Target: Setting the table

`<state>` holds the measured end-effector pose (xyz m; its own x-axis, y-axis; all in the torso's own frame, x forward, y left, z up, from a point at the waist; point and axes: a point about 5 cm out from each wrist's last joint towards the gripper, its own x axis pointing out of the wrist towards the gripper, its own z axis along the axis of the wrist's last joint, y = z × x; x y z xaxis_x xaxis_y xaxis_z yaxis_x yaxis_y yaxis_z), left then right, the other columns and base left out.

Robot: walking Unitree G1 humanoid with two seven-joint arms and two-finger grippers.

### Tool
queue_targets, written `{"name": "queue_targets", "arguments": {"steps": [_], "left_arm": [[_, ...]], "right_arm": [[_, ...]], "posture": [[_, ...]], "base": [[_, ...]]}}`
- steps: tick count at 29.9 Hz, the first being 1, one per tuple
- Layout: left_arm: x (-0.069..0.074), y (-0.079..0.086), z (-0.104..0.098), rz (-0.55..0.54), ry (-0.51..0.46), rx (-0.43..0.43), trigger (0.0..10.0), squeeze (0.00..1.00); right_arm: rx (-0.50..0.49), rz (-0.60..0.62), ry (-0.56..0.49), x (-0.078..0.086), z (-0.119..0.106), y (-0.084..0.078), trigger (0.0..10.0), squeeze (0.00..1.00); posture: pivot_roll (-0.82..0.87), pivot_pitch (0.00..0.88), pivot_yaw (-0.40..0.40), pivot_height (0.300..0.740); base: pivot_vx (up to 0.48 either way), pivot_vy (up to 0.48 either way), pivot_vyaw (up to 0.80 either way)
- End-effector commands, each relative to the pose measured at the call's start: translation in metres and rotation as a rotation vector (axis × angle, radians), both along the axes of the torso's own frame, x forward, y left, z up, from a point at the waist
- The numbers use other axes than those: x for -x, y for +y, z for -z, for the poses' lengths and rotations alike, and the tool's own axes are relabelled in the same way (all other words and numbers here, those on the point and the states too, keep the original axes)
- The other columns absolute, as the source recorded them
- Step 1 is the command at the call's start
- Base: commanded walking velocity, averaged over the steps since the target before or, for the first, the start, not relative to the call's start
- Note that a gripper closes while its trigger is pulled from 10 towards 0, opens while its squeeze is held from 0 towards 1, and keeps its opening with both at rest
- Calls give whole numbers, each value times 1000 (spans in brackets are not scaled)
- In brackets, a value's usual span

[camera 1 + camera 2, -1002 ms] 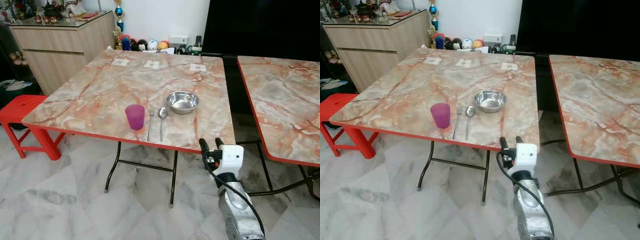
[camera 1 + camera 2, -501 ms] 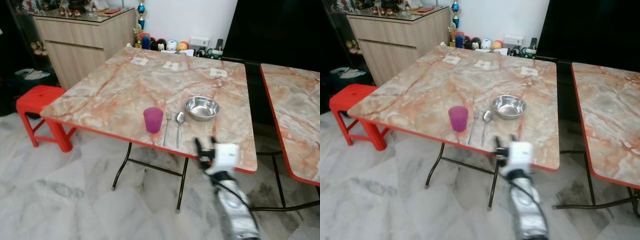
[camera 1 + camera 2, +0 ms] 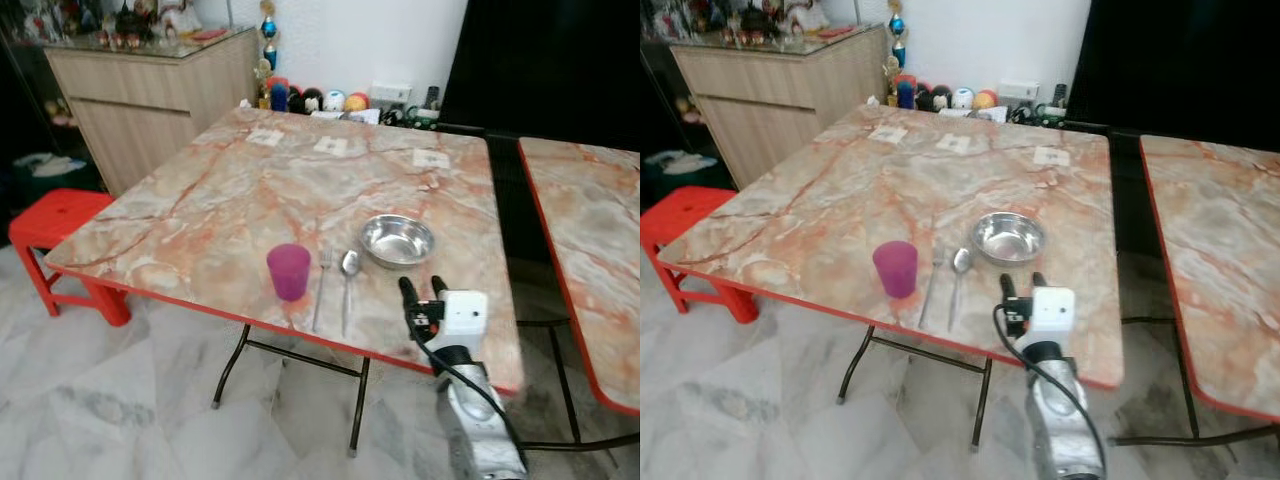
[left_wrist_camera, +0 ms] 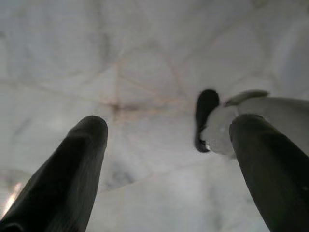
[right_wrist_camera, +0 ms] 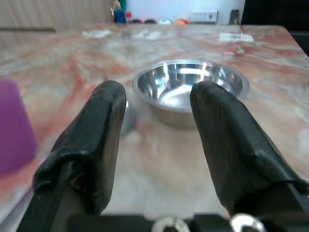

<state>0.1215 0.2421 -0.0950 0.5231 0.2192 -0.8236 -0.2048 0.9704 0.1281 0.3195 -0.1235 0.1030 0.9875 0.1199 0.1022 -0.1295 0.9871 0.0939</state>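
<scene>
On the marble table point(image 3: 220, 200), near its front edge, a purple cup point(image 3: 289, 271), a fork point(image 3: 322, 285), a spoon point(image 3: 348, 275) and a steel bowl point(image 3: 397, 240) stand in a row. My right gripper point(image 3: 421, 288) hovers open and empty just above the table's front edge, right in front of the bowl. In the right wrist view its fingers point(image 5: 106, 125) frame the bowl point(image 5: 190, 87), with the cup point(image 5: 14, 125) off to one side. My left gripper point(image 4: 169, 130) hangs open over the marble floor.
A second marble table point(image 3: 590, 230) stands to the right across a narrow gap. To the left are a red stool point(image 3: 55, 215) and a wooden sideboard point(image 3: 140, 80). Three paper slips point(image 3: 331, 146) lie near the table's far edge, with small toys along the wall.
The camera has swung and come closer to the table. My right gripper, earlier below and in front of the table edge, is now over that edge. Cup, cutlery and bowl kept their places.
</scene>
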Motion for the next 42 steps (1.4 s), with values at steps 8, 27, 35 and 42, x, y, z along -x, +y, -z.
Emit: {"name": "queue_targets", "arguments": {"steps": [8,27,35,42], "left_arm": [[3,-3,2,-3,18,11,10000,0],[4,-4,2,3,20,12,10000,0],[4,-4,3,5,23,12,10000,0],[4,-3,3,4,25,10,10000,0]], "right_arm": [[-9,49,16,-1,2,-12,10000,0],[-127,111,50,-7,-3,-13,10000,0],[-250,204,128,-12,0,-20,10000,1000],[-326,256,168,-17,-8,-23,10000,8]], "posture": [[33,52,-1,740],[32,58,-1,740],[33,58,-1,740],[34,60,0,740]], "base": [[281,0,0],[133,0,0],[0,0,0],[0,0,0]]}}
